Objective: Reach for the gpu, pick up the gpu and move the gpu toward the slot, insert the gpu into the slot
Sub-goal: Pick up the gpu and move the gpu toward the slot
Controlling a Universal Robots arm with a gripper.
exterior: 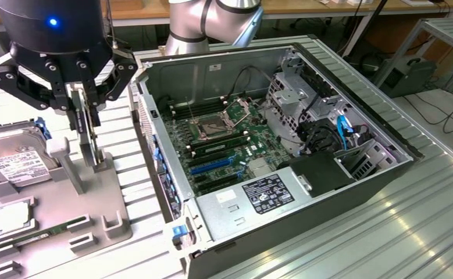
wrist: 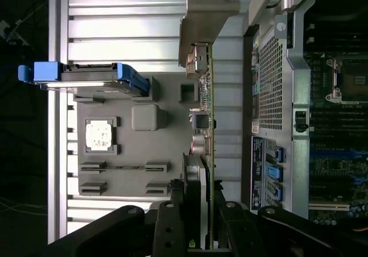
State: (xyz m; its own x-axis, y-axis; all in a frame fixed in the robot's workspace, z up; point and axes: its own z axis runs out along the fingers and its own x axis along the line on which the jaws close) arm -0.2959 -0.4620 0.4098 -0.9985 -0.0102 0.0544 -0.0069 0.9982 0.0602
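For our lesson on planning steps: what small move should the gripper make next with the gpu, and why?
Probably a short straight lift. The gripper appears shut on the gpu, which stands upright with its lower edge at the grey holder, well apart from the blue slot on the motherboard in the open case.

No legible text or numbers
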